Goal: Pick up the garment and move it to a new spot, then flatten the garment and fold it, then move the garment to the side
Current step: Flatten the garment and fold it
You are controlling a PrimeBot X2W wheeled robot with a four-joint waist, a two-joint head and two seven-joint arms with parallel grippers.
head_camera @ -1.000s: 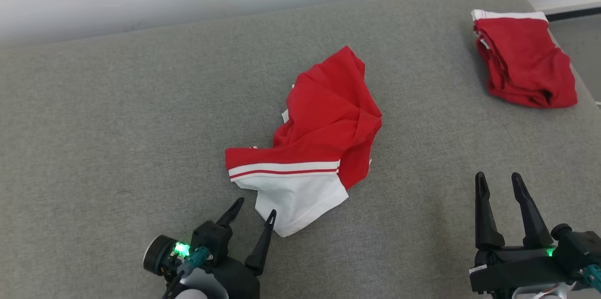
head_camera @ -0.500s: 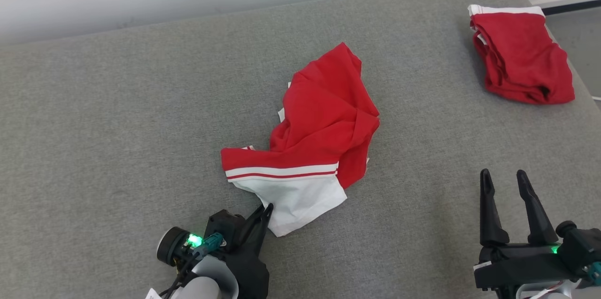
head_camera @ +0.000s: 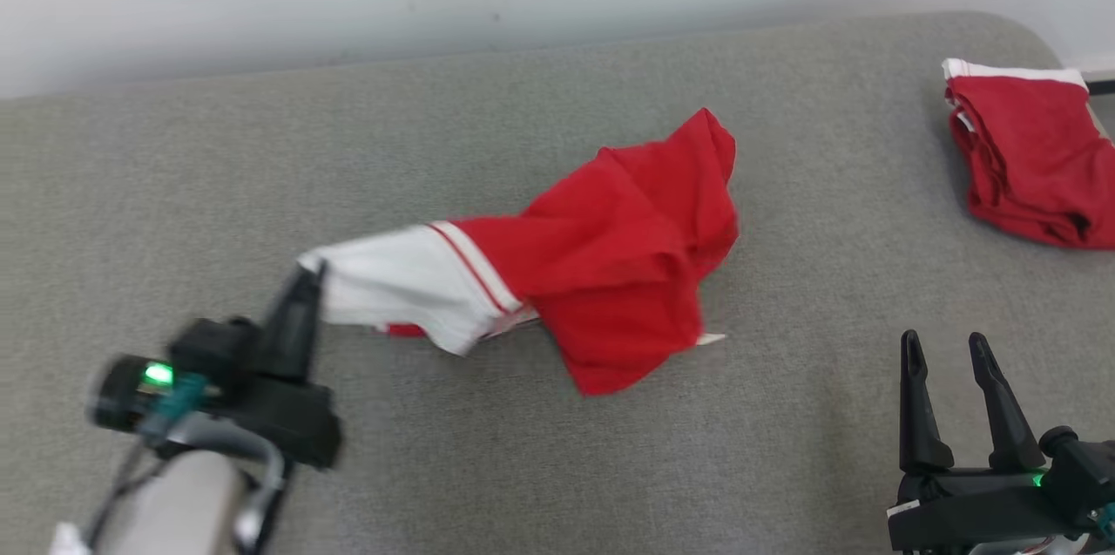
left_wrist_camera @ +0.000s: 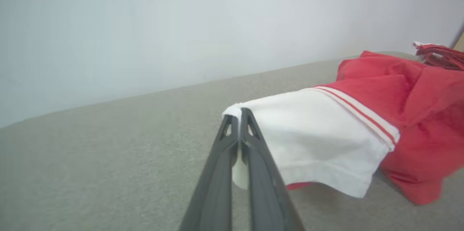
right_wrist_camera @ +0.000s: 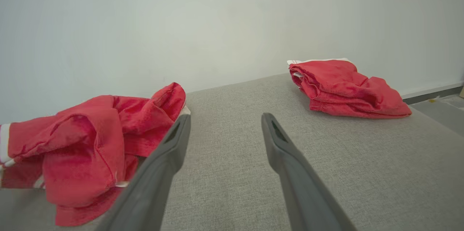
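**A:** Status on the garment [head_camera: 627, 250]?

**B:** Step one is in progress. The left gripper [head_camera: 305, 274] has its fingers pinched flat together on the white corner. The wrist view shows cloth squeezed between them, with no gap.

**A:** Is it off the surface?

**B:** Partly. The white panel and stripe band hang clear of the grey cushion [head_camera: 174, 154]. The red bulk sags behind them, and its lowest fold looks to be touching the cushion. It's roughly mid-cushion, stretched out to the right of the left gripper.

**A:** And the right side?

**B:** The right gripper [head_camera: 945, 344] has its fingers spread wide and holds nothing. It's near the front right edge, well apart from the garment. In its wrist view the red heap sits off to the left of the fingers with no contact.

**A:** So what's done?

**B:** Only the grasp. I can't call the relocation finished, because the cloth is bunched and hanging from one corner, not laid down anywhere. Flatten, fold and move aside are all open.

**A:** What's the red thing in the far right corner?

**B:** It's a folded red piece [head_camera: 1028, 159] with a white band, lying on the cushion well apart from ours. My guess is it's an earlier finished item, and that corner is likely the "side" spot. That's a judgement, not something I can confirm.

**A:** Any risks?

**B:** A single-corner pinch on thin fabric could slip if the bulk drags. Flattening will probably need the right gripper on a second corner. The left arm is blurred in the head view, so take my position read there as rough.
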